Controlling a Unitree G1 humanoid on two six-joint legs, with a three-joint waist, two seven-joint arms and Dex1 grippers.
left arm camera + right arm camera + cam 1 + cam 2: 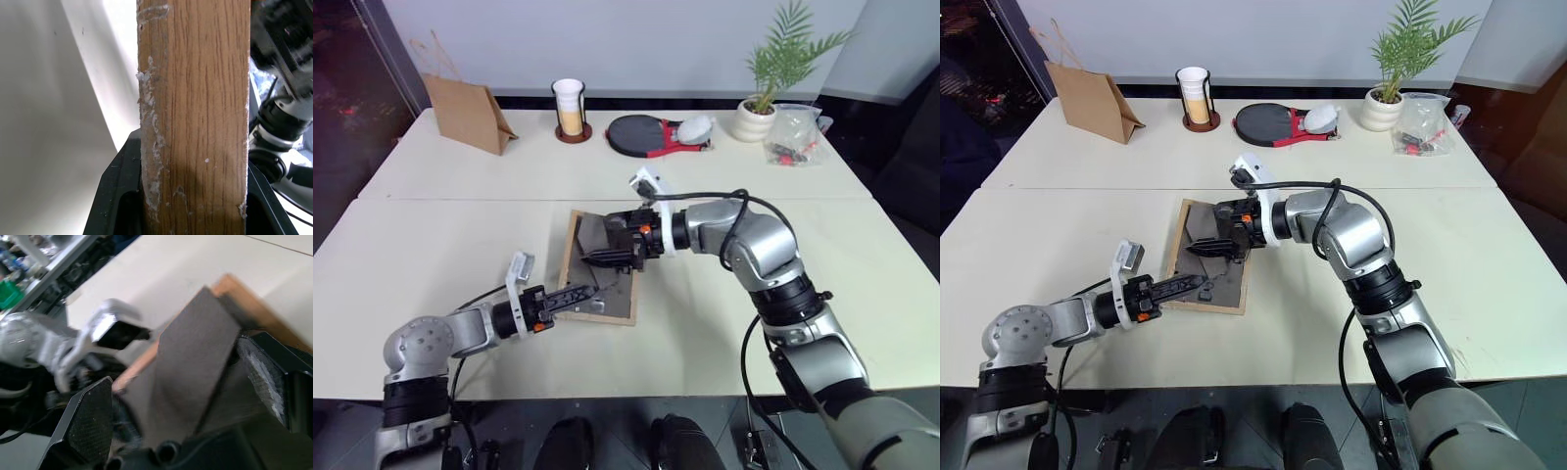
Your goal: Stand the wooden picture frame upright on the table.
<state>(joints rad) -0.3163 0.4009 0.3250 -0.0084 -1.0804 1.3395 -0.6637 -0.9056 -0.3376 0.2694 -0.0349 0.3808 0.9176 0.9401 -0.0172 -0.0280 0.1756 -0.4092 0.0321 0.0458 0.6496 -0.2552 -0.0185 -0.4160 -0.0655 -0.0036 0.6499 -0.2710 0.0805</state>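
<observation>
The wooden picture frame (619,290) is held up off the table (431,255), its dark grey back panel up. The fold-out stand (190,367) is raised off the back. My left gripper (582,292) reaches in level from the near left and is shut on the frame's near wooden edge (195,122), which sits between its black fingers (115,196). My right gripper (607,257) comes in from the right over the back panel. It is open, with its fingers (90,421) wide apart on either side of the raised stand.
Along the far side of the table stand a brown paper bag (465,113), a holder with stacked cups (570,110), a black and red paddle (641,135), a potted plant (759,113) and a clear plastic bag (795,137). A seam (460,199) crosses the table.
</observation>
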